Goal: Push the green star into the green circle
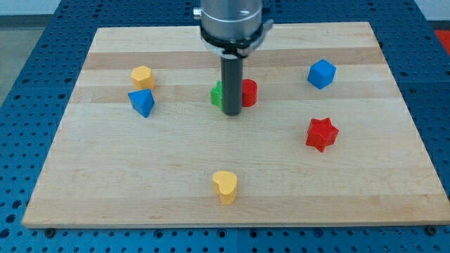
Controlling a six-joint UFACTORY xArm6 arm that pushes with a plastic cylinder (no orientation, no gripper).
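Observation:
My tip [231, 113] rests on the wooden board [176, 154] near the middle of the view. A green block [216, 94] sits just behind the rod on its left side, mostly hidden by it, so I cannot make out its shape. A red block [250, 92], roundish, sits just behind the rod on its right side. The rod stands between the two and looks to be touching or nearly touching both. Only one green block shows; a second one is not visible.
A yellow block [142, 76] and a blue block [142, 102] lie at the view's left. A blue block [321, 73] lies at the upper right, a red star [322, 133] at the right, and a yellow heart [226, 186] near the bottom middle.

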